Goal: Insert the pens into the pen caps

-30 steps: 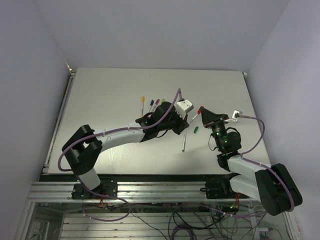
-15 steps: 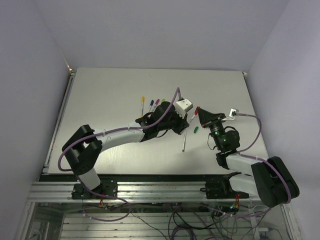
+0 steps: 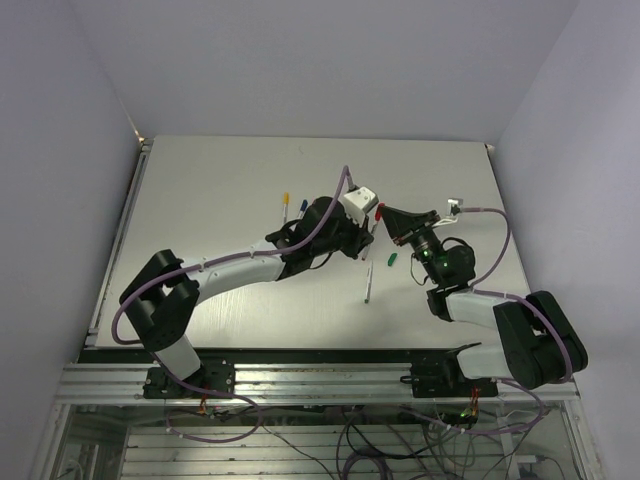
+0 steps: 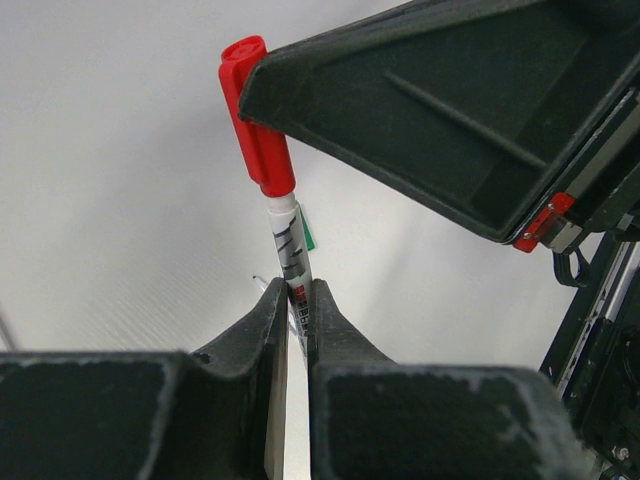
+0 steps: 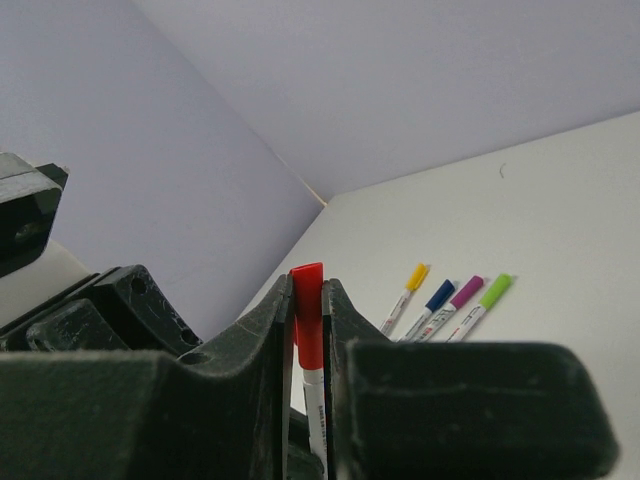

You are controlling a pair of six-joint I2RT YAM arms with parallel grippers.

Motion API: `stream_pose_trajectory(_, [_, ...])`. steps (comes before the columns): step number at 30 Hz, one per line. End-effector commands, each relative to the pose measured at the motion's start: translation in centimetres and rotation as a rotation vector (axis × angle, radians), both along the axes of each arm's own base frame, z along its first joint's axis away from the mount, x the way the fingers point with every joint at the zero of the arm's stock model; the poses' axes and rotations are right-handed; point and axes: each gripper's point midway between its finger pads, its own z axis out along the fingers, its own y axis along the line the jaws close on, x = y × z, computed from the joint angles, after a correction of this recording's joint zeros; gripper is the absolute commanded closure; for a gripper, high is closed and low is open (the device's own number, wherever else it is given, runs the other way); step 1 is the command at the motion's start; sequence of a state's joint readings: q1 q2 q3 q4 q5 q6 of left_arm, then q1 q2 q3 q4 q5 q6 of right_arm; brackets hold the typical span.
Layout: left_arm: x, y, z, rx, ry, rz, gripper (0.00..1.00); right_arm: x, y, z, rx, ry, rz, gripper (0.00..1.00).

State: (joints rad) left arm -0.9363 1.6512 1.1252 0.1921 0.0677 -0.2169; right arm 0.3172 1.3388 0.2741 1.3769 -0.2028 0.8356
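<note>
Red: one red cap [image 4: 258, 130] sits on the end of a white pen [image 4: 290, 245], held between both hands over the desk [image 3: 220, 200]. Left hand [image 4: 294, 295] is clamped on the pen barrel, right hand [image 5: 308, 300] is clamped on the red cap. Both arms crowd mid-desk and hide part of the back row from above. Four capped pens lie flat in that row: yellow cap [image 5: 417, 272], blue cap [image 5: 441, 293], magenta cap [image 5: 468, 290], green cap [image 5: 497, 288]. One loose pen [image 3: 367, 284] and one loose green cap [image 3: 392, 258] lie near each other, not touching. Desk is pale grey, walls [image 5: 420, 80] lilac. Count: six pens, six caps.
</note>
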Motion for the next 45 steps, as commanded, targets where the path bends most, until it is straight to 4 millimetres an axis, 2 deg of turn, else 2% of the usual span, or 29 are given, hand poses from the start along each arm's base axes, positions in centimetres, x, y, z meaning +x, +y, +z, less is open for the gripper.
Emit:
stream_pose_trajectory(1, [1.7,-0.8,11.4,-0.274,-0.196,0.002,0.93,-0.9,2.2,-3.3,-0.114,0.095,0.122,1.0])
stream_pose_trajectory(8, [1.5,-0.3,15.3,-0.396,-0.214,-0.06,0.93,-0.5,2.6,-5.4,-0.252,0.144,0.138,1.0])
stream_pose_trajectory(14, [1.1,0.2,17.9,-0.464,-0.242,-0.096,0.93,-0.9,3.4,-6.5,-0.274,0.163,0.196,1.0])
stream_pose_trajectory(20, [2.0,1.3,19.2,-0.456,-0.301,-0.033,0.93,-0.7,4.1,-7.6,-0.297,0.201,0.229,1.0])
stream_pose_trajectory(26, [3.3,2.6,19.3,-0.423,-0.337,0.059,0.93,-0.7,4.3,-8.4,-0.358,0.228,0.216,1.0])
stream_pose_trajectory(33, [3.7,3.1,18.1,-0.367,-0.336,0.081,0.93,0.0,3.3,-7.2,-0.352,0.208,0.135,1.0])
stream_pose_trajectory(36, [4.2,3.4,16.1,-0.299,-0.304,0.105,0.93,0.8,2.5,-6.5,-0.349,0.205,0.071,1.0])
stream_pose_trajectory(40, [3.9,3.5,12.7,-0.25,-0.238,0.103,0.81,1.6,1.0,-4.5,-0.332,0.154,-0.032,1.0])
stream_pose_trajectory(45, [2.4,2.0,10.5,-0.25,-0.177,-0.01,0.66,1.4,-0.8,-1.4,-0.264,0.056,-0.138,1.0])
